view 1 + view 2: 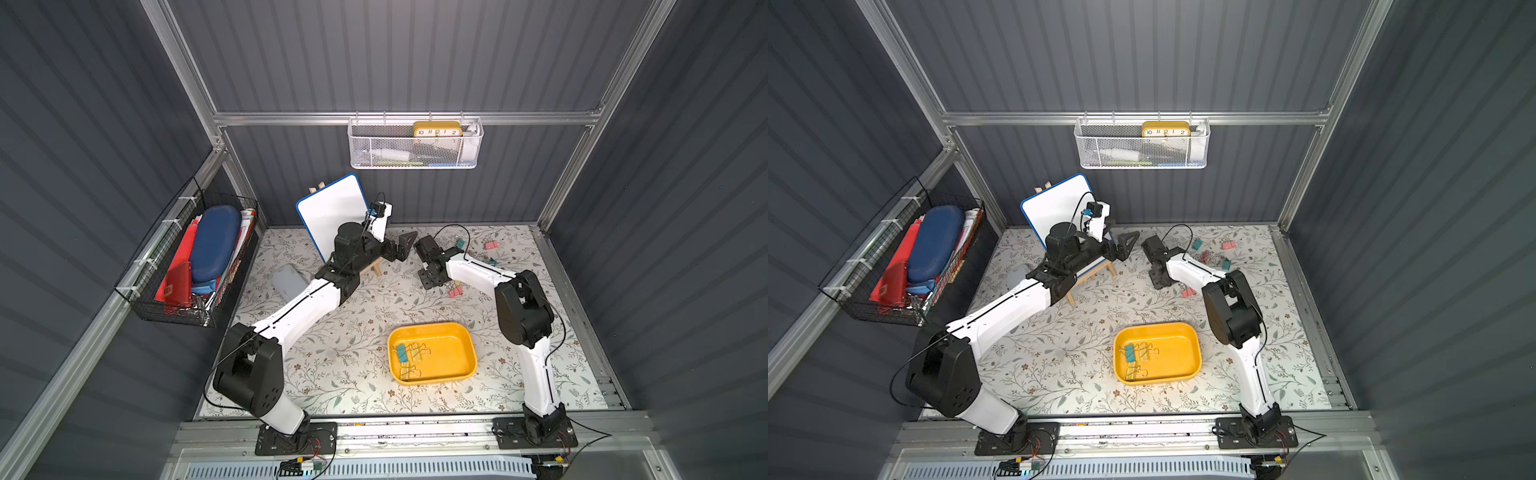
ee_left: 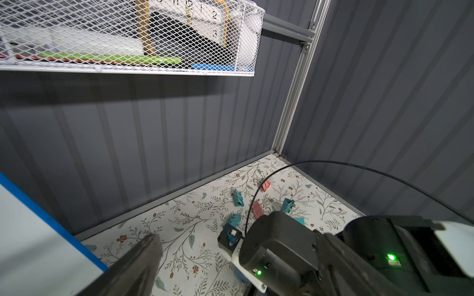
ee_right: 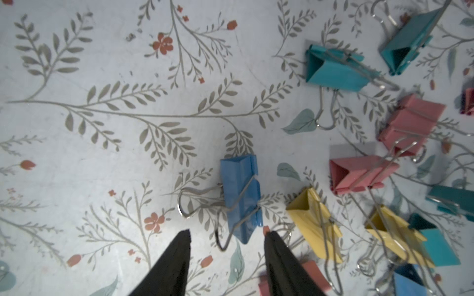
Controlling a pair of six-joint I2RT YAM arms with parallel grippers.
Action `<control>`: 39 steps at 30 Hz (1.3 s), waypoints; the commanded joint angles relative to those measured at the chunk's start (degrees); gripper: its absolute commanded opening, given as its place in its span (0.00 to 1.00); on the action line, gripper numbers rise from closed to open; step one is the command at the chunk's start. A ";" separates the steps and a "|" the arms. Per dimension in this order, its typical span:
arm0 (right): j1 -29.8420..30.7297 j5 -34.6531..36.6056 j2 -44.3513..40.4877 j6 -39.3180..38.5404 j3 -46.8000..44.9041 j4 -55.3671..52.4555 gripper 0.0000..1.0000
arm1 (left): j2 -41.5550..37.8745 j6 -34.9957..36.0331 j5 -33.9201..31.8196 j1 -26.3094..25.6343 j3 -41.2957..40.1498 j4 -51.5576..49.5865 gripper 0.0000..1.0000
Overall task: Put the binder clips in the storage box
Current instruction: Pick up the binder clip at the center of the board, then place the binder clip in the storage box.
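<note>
The yellow storage box point(image 1: 451, 353) point(image 1: 1173, 353) lies at the table's front middle, with a few teal and yellow binder clips point(image 1: 409, 357) at its left end. More binder clips lie scattered at the back right: pink point(image 1: 490, 245), teal point(image 1: 460, 243), and pink point(image 1: 455, 291). My right gripper point(image 3: 227, 234) point(image 1: 430, 284) points down at the table, open, its fingertips either side of the near end of a blue clip point(image 3: 241, 200). Yellow point(image 3: 314, 225), pink point(image 3: 359, 174) and teal point(image 3: 336, 69) clips lie beside it. My left gripper point(image 1: 405, 245) hovers open and empty beside the right wrist.
A whiteboard on a wooden easel point(image 1: 332, 212) stands at the back left, with a grey lidded box point(image 1: 289, 282) on the table near it. A black wire basket point(image 1: 191, 257) hangs on the left wall. A white mesh basket point(image 1: 415, 143) hangs on the back wall.
</note>
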 commanded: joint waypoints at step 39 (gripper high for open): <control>4.95 -43.07 -71.93 42.70 -60.43 18.78 0.00 | -0.72 0.03 3.19 0.10 -0.39 3.26 0.99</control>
